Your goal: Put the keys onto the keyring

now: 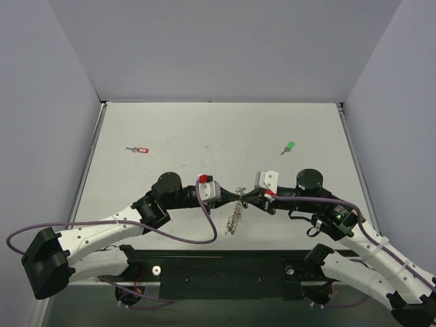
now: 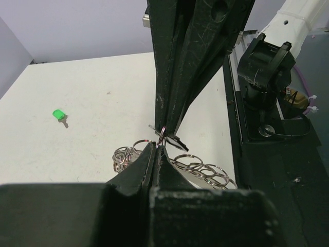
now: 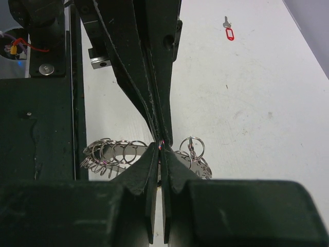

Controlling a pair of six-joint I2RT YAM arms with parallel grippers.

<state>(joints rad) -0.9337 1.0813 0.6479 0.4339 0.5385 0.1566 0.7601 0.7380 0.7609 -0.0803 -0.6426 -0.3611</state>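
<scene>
Top external: we see the left gripper [image 1: 234, 192] and right gripper [image 1: 246, 194] both clenched on the keyring [image 1: 234, 219], which we judge light, floppy and slippery, best pinched at one ring.

One worktop [image 1: 204, 129] carried two loose keys: one red-headed key [image 1: 139, 150] and one green-headed key [image 1: 289, 147]. There was one keyring [image 1: 236, 216], a bunch of many small silver rings, too tangled to count. Two arms showed, the left arm [image 1: 102, 235] and the right arm [image 1: 371, 255], each with one gripper: the left gripper [image 1: 234, 191] and the right gripper [image 1: 248, 195].
</scene>
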